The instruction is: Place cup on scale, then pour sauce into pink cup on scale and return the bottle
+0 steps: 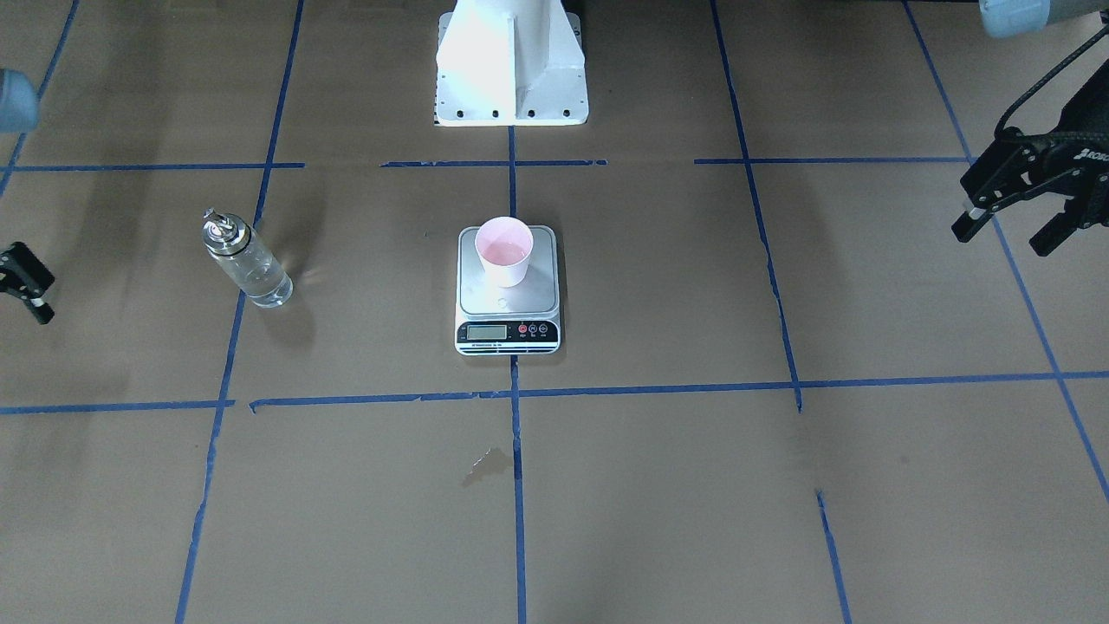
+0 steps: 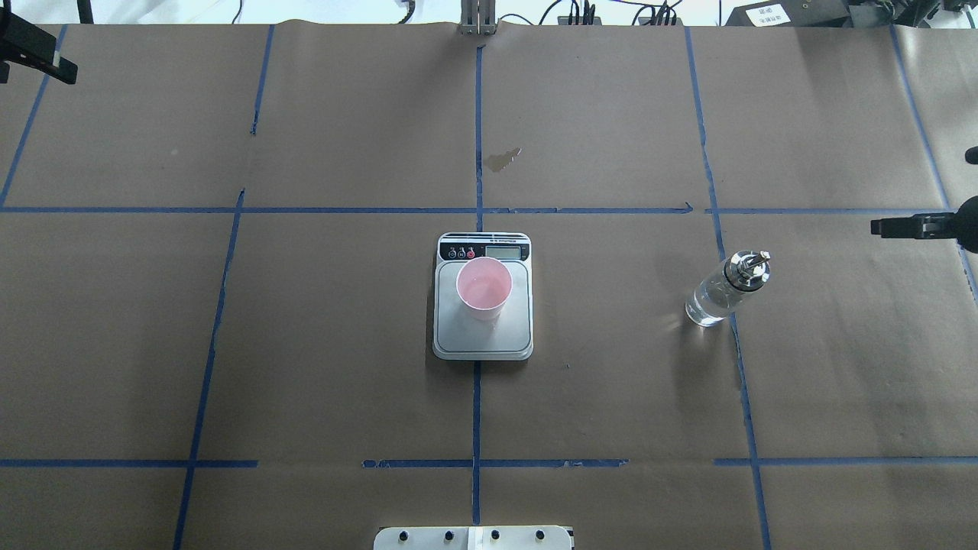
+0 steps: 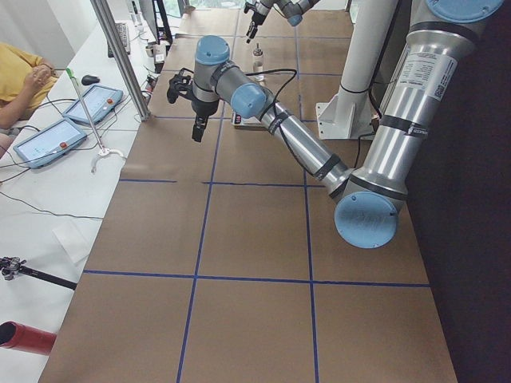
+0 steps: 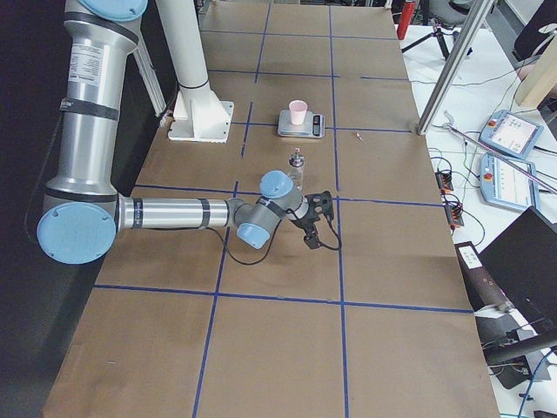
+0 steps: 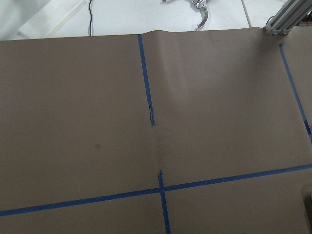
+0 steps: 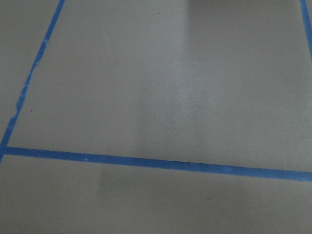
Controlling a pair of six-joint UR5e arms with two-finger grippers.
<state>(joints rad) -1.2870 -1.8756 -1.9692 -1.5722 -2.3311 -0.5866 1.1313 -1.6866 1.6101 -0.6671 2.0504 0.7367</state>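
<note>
Just cup (image 1: 503, 251) on scale (image 1: 485, 293), well clear of left gripper (image 1: 1012, 227), fingers apart; bottle (image 1: 251, 269) nearer right gripper (image 1: 24, 282), also open

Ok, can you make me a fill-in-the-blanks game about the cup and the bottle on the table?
1. The pink cup stands on the ____.
2. The bottle has a shiny ____ cap.
3. The bottle stands on the robot's ____ side of the cup.
4. The tape lines on the table are ____.
Missing words: scale, silver, right, blue.
</note>
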